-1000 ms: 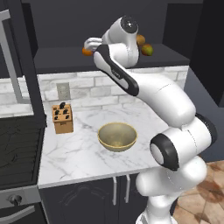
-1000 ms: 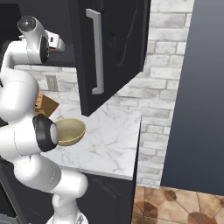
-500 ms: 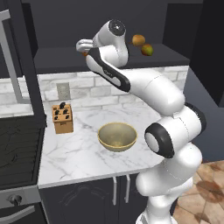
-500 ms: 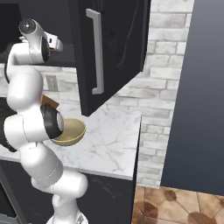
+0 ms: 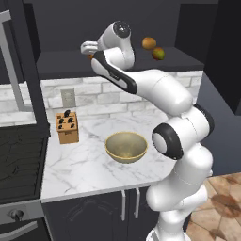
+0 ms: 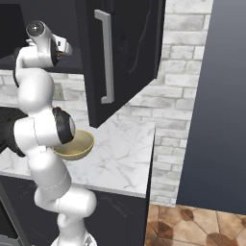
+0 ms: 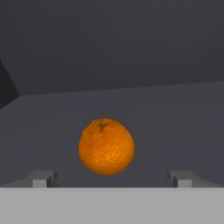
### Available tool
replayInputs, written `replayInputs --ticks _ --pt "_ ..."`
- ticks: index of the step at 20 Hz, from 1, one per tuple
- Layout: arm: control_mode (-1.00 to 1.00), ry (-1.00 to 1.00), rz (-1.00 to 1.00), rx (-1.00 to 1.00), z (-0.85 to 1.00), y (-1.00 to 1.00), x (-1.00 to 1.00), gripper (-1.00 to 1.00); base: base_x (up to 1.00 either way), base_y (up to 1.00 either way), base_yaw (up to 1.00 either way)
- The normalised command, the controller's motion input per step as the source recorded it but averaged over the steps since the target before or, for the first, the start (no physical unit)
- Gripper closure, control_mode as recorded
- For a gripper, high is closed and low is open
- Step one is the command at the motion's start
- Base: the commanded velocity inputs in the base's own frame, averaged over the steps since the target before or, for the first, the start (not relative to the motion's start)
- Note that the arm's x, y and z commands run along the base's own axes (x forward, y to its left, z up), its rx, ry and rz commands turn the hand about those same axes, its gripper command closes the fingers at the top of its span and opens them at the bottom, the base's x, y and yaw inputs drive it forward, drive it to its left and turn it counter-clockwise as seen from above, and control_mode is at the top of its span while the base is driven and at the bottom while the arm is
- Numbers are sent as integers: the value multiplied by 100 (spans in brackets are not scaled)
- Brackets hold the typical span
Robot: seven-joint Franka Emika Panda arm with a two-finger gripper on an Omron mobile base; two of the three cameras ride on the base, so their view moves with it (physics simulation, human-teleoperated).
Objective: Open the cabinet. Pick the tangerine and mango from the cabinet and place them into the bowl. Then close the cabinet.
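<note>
Reaching into the open cabinet, the arm is on the first pick, and the tangerine is the target. Seen from the hand, the gripper stands spread wide, one fingertip low on each side, and the bright orange fruit sits dead centre between them on the dark shelf, a little ahead and apparently not yet touched. From the left base view, the hand is up at shelf level with a sliver of orange peeking past it, while the mango waits well off to the right beside a duller brownish-orange fruit. Next, by my reading, comes a short push forward until the fingertips flank the tangerine, then a close and a lift clear of the shelf. Below on the counter, the tan-gold bowl stands ready, near the knife block.
</note>
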Motion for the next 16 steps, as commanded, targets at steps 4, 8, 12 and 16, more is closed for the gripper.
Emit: replayInputs --ticks 4,8,12,16 --pt "-100 0 -1 0 -9 12 39 -100 0 0 0" --pt "-100 0 -1 0 -6 19 36 -100 0 0 0" --pt "-100 0 -1 0 -10 30 34 -100 0 0 0" --pt "-100 0 -1 0 -15 33 32 -100 0 0 0"
